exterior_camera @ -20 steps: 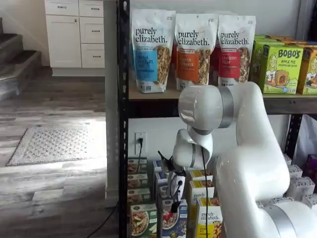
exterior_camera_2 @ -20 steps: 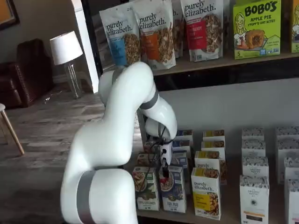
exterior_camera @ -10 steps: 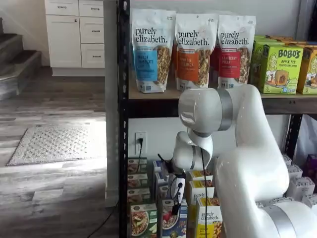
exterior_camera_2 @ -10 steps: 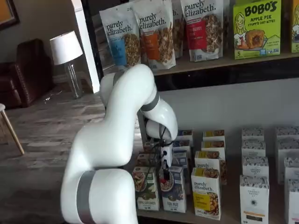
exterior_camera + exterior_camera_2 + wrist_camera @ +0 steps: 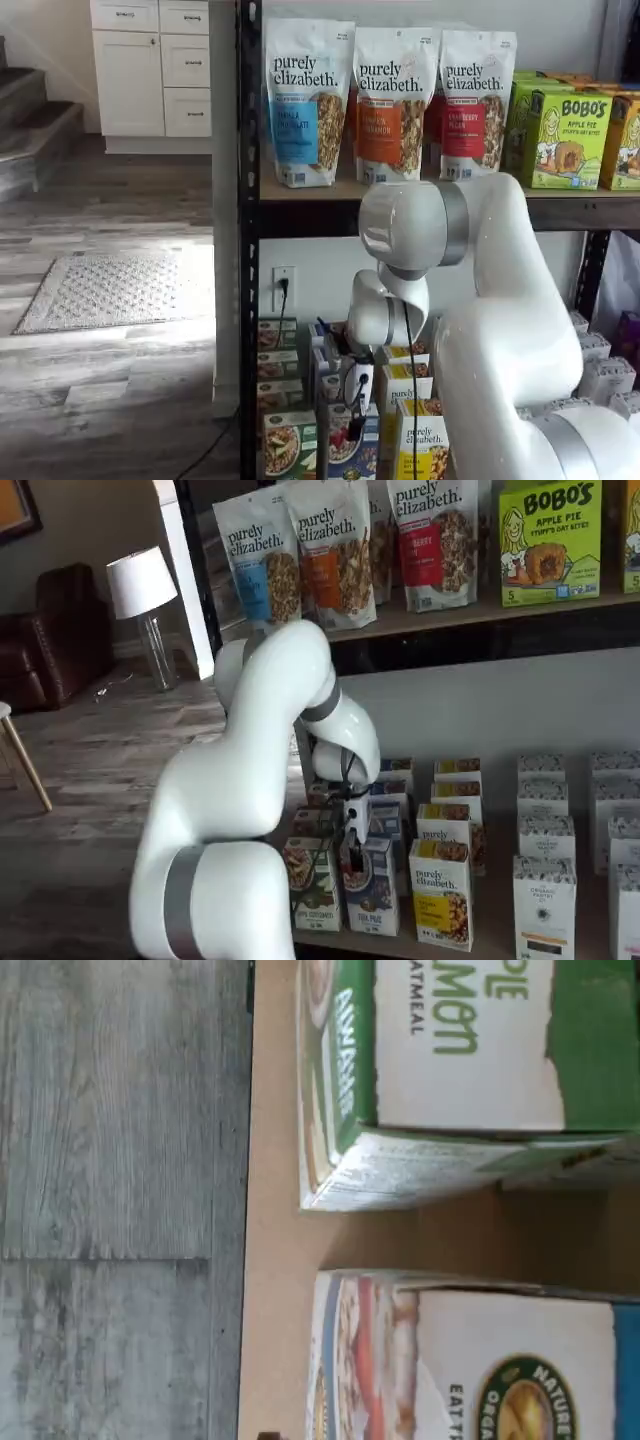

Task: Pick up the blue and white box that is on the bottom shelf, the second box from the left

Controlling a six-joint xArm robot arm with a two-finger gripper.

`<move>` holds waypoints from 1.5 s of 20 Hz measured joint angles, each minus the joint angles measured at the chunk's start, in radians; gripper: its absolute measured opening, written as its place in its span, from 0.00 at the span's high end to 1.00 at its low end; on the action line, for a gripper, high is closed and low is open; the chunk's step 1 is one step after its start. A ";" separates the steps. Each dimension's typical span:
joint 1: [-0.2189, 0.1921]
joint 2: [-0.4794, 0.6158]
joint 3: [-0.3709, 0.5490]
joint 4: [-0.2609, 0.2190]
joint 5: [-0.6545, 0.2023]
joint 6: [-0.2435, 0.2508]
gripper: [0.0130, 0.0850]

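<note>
Two frontal shelf views sharing the bottom shelf [image 5: 480, 945]; wrist view close above cartons.

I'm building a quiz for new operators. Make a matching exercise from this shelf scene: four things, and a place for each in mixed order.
Things:
1. blue box
2. green box
3. yellow box
4. granola bags

Places:
A. upper shelf
B. front row, just below the hand
C. front row, at the rack's post end
D. front row, on the blue box's other side

Pairs: 1-B, 2-C, 3-D, 4-A
</note>
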 joint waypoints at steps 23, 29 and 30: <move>0.001 0.010 0.027 -0.011 -0.039 0.008 0.39; 0.000 0.005 0.035 -0.010 -0.043 0.005 0.39; 0.000 0.004 0.037 -0.009 -0.042 0.004 0.44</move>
